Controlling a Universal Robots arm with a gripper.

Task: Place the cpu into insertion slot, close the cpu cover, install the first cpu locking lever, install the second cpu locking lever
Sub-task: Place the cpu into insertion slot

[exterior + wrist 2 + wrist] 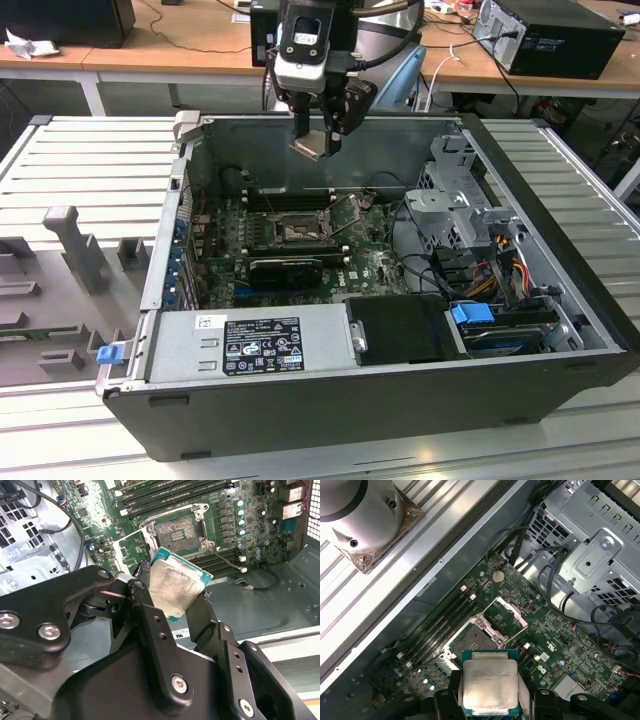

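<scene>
The fingers [150, 617] clench the cpu [175, 587] above the open insertion slot [177, 530]; they hide part of its sides.

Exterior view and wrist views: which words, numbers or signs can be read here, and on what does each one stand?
No text can be read with certainty.
Black label on the power supply: print too small to read.
White sticker beside it: too small to read.
Cpu, held in the gripper: faint marks on its face, not legible.
</scene>
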